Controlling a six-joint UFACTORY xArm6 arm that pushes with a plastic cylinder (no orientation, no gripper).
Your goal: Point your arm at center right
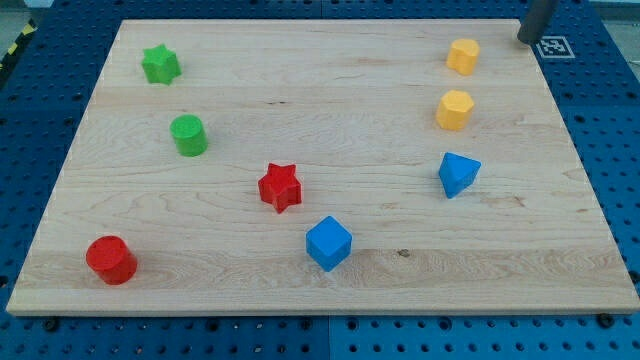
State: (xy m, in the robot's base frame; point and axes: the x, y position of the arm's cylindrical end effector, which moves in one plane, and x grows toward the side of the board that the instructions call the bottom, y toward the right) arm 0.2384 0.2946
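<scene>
My tip (524, 40) is at the view's top right corner of the wooden board (330, 110), right of the upper yellow block (463, 55). A second yellow hexagon block (454, 109) sits below it, and a blue block (458, 174) lies lower still, near the centre right. A blue cube (328, 243) and a red star (280, 187) sit near the middle. A green star (160, 65) and green cylinder (188, 135) are at the left. A red cylinder (111, 260) is at the bottom left.
The board rests on a blue perforated table (40, 110). A white tag with black marks (553, 46) lies just off the board's top right corner, beside my tip.
</scene>
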